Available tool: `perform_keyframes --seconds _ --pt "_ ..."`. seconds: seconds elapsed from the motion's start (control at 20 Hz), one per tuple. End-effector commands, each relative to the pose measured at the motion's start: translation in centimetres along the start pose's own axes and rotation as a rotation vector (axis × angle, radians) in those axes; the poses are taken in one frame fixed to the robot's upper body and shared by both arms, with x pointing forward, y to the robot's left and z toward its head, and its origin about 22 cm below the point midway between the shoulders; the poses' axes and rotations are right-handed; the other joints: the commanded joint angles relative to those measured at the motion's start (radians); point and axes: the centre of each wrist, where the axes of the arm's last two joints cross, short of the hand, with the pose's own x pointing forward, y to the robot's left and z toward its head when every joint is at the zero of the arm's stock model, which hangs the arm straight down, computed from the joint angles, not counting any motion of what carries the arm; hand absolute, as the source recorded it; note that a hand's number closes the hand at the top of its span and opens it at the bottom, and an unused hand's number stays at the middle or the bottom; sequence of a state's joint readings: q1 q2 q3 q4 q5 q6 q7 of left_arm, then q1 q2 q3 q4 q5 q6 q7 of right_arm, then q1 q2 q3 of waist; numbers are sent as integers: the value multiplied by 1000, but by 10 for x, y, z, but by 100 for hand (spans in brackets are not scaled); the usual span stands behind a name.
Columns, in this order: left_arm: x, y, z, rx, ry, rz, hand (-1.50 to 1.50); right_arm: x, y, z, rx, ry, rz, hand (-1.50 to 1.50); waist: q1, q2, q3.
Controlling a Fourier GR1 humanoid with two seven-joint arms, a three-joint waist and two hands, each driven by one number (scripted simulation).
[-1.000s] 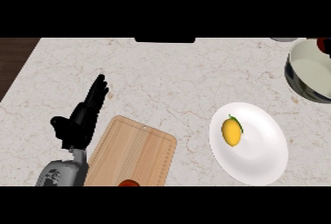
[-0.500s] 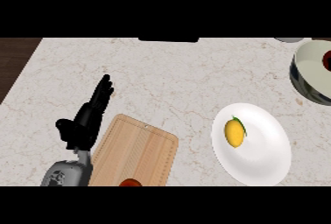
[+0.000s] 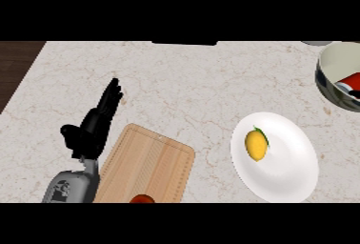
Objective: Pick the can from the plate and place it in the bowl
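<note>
Black left hand (image 3: 91, 133), lower left of the frame, on a grey forearm (image 3: 70, 187): fingers straight and together, pointing toward the top edge, thumb out to the left. It holds nothing and appears to touch nothing; it is at rest. Right hand: only a bit of a black finger shows, at the right edge by the can.

Wooden cutting board (image 3: 149, 164), just beside the hand on its right, lying askew. A small red thing (image 3: 143, 198) sits at its lower end, cut off by the frame's edge; too little shows to name it.

Pale speckled counter (image 3: 190, 81), under everything.

White plate (image 3: 287, 177), lower right, well apart from the hand. It carries one yellow fruit (image 3: 256, 144) with a green tip, and no can.

Bowl (image 3: 329, 71), upper right corner, partly out of frame. A red-and-white can (image 3: 350, 84) lies inside it against the right edge, only partly seen.

Handling, judged: the can is likely stiff, smooth-walled and fairly light, and inclined to roll when on its side. It is best taken round the middle of its wall, fingers on one side and thumb opposite. With the can in the bowl and off the plate, the task looks done.
</note>
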State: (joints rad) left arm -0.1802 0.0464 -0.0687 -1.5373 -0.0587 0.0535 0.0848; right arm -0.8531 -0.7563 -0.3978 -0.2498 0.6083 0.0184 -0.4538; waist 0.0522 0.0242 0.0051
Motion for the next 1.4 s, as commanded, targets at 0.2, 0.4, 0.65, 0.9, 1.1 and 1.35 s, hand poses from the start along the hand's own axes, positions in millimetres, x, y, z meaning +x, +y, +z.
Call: perform_keyframes --seconds 0.2,0.4,0.65,0.9,1.1,1.35 --pt "11 -10 -1 -14 -3 16 0 1 -27 0 -153 -150 -234 -150 1 -3 1" --pt "-2 2 9 12 14 27 0 -10 -37 8 -213 -138 -336 -150 -7 -7 -1" --pt "4 -1 -6 35 32 10 0 -21 -78 22 -182 -100 -439 -150 -22 -7 -1" --pt "-3 19 1 14 17 4 0 -28 -96 32 -150 -95 -547 -150 -21 -10 -2" --pt "-7 -2 4 8 3 13 0 -59 -90 56 -103 -121 -601 -150 -24 -9 -1" --pt "-7 18 5 31 11 1 0 -80 -87 75 -54 -150 -608 -150 -24 -10 0"
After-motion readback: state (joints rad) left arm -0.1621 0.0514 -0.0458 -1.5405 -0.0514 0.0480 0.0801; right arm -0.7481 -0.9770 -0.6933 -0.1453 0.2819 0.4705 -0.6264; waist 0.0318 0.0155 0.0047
